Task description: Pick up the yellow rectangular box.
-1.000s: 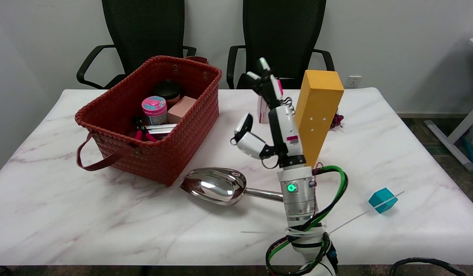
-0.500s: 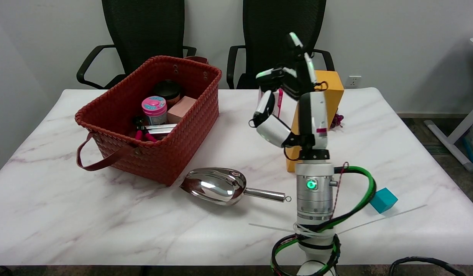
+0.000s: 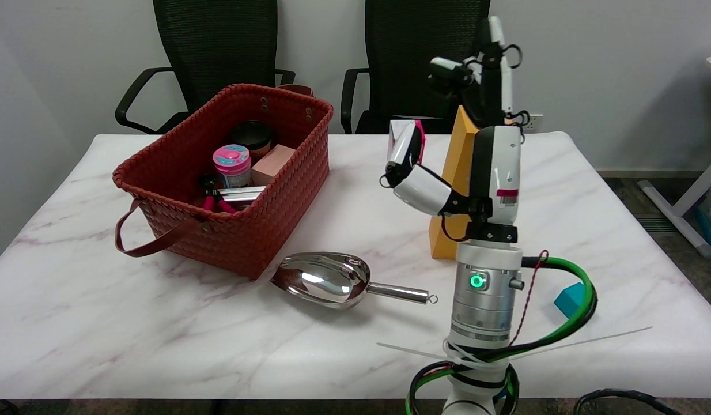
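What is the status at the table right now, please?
Right hand open, in front of yellow box. Box upright on table, not gripped. Metal scoop clear of it.

No text or label can be read.

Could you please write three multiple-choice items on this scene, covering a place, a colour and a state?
1. Where does the metal scoop lie?
A. inside the basket
B. on the table, in front of the red basket
C. on a chair

2. What colour is the small cube?
A. teal
B. red
C. white

3. How does the yellow box stand?
A. flat on its side
B. inside the basket
C. upright on the table, behind the right hand

Answers: 1 B, it rests on the marble by the basket's near corner. 2 A, its visible faces are teal. 3 C, its base meets the table.
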